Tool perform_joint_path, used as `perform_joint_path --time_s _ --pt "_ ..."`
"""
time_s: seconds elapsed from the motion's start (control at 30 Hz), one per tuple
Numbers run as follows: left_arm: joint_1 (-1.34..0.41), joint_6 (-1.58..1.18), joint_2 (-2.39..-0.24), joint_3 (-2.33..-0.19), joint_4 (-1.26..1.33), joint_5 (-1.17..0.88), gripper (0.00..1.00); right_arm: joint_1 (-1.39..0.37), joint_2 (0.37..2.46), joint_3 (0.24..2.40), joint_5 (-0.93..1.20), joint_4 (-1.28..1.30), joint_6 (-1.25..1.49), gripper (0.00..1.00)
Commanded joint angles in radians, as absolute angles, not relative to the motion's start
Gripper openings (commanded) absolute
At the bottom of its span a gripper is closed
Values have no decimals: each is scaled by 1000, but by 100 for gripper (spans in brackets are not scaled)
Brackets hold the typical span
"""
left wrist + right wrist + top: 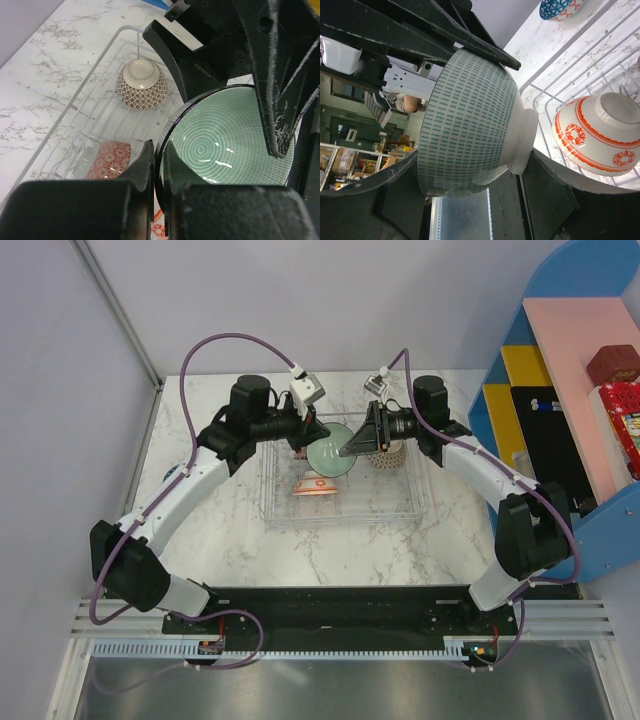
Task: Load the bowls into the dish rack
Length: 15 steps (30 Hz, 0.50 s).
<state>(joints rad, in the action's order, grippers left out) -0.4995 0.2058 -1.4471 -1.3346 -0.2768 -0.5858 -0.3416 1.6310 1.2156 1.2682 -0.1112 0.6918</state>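
Handover step, mid-air over the dish rack (400, 512). Left end effector (160, 170) pinched on the pale green bowl (330, 452) at its rim. Right end effector (472, 165) clamped mouth-to-foot (contact looks firm). Next, probably: one side releases and the other sets the bowl into a slot beside the red-orange bowl (600, 135).

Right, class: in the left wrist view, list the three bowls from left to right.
red floral bowl → beige lattice bowl → pale green bowl
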Motion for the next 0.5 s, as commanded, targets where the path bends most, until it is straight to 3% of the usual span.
perform_joint_path --time_s 0.0,0.1,0.13,0.2,0.23,0.27,0.37,0.4,0.47 --pt "-505 206 -1413 -1350 -206 -592 2 -345 1614 1223 1351 -160 670 67" --pt "-503 206 -1416 -1348 -204 -601 2 -345 1615 1223 1365 -169 670 47" --pt "-503 203 -1416 -1347 -206 -601 2 -345 1614 1221 1367 -172 670 34" --pt "-503 201 -1420 -1348 -204 -604 2 -345 1611 1221 1368 -183 672 18" --pt "-505 201 -1422 -1348 -204 -609 2 -345 1606 1221 1367 -186 672 2" --pt "-505 198 -1427 -1348 -206 -609 2 -345 1605 1221 1362 -187 672 0" --pt "-505 199 -1427 -1347 -207 -612 35 -344 1588 1213 1333 -187 664 0" --pt "-505 199 -1427 -1345 -209 -608 51 -342 1583 1210 1325 -186 661 0" --pt "-505 201 -1425 -1345 -212 -601 65 -334 1574 1206 1302 -179 657 0"
